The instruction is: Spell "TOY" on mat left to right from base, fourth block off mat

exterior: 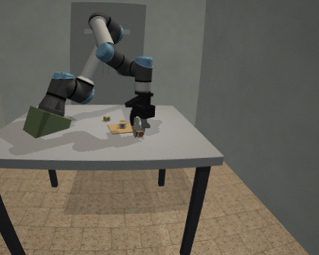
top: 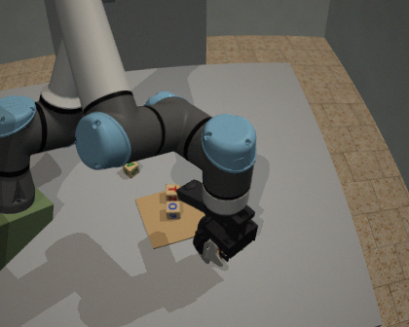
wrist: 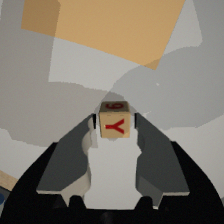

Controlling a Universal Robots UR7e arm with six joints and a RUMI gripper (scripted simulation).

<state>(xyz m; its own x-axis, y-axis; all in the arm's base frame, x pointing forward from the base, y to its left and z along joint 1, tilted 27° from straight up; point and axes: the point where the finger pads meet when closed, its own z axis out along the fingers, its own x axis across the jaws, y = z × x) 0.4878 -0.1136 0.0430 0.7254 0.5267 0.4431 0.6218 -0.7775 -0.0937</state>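
Observation:
The Y block [wrist: 115, 125] [exterior: 140, 133] sits on the table off the mat, its red Y face up; in the top view the fingers mostly hide it. My gripper [wrist: 115, 114] [exterior: 141, 127] is part open around it, one fingertip on each side, with a narrow gap at both sides in the wrist view. The orange mat [top: 181, 231] [exterior: 127, 130] [wrist: 110, 30] carries the T block [top: 171, 191] and the O block [top: 172, 209] [exterior: 122, 125], close together in line. The fourth block [top: 130, 169] [exterior: 107, 118], with green markings, lies off the mat, turned at an angle.
The arm's foot is on a green wedge-shaped block [top: 27, 229] [exterior: 46, 123] at the left of the table [top: 288, 272] [exterior: 172, 146]. The gripper body overhangs the mat's near right corner in the top view. The T and O blocks stand close to that side of the gripper.

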